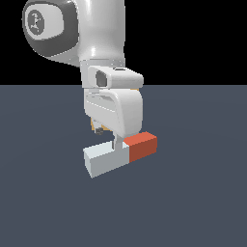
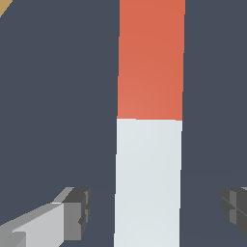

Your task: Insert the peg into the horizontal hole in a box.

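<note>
The peg (image 1: pixel 108 160) lies flat on the dark floor, its pale grey-white half toward the exterior view's left and its red-orange half (image 1: pixel 141 146) toward the right. My gripper (image 1: pixel 117 144) hangs straight over it, near where the two colours meet. In the wrist view the peg (image 2: pixel 148 144) runs between the two fingers (image 2: pixel 77 212), with a gap on each side, so the gripper (image 2: pixel 157 208) is open and astride the white half. Only a tan sliver of the box (image 1: pixel 92 126) shows behind the hand, and a tan corner of the box (image 2: pixel 4 6) in the wrist view. The hole is hidden.
The arm's white links (image 1: pixel 96 43) rise behind the hand and cover most of the box. The dark grey-blue floor (image 1: pixel 193 193) spreads around the peg, with a black background above it.
</note>
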`<state>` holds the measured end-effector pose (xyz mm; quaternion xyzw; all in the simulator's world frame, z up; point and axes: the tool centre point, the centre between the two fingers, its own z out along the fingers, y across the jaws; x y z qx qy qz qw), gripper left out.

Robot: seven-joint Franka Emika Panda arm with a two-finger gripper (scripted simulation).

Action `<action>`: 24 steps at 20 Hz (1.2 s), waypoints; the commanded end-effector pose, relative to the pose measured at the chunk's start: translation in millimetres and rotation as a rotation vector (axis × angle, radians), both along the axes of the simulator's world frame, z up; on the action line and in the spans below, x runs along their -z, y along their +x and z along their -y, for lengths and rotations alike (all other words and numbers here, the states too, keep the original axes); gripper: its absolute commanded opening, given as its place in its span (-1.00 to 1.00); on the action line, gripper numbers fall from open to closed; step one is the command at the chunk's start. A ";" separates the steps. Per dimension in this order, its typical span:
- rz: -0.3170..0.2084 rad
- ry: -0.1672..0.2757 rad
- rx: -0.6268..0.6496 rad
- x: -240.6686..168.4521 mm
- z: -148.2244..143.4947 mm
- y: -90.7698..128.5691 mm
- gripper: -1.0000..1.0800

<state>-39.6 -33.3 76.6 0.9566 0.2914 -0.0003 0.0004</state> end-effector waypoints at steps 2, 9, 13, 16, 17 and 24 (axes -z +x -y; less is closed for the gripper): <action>0.000 0.001 0.022 1.5 -0.5 -1.0 0.92; 0.000 0.001 0.021 6.8 -0.5 -1.2 0.92; 0.000 0.001 0.022 22.5 -0.5 -1.8 0.92; 0.000 0.001 0.024 37.8 -0.6 -2.3 0.92; 0.000 0.001 0.024 41.8 -0.9 -2.2 0.92; 0.000 0.001 0.024 52.0 -0.9 -1.4 -1.00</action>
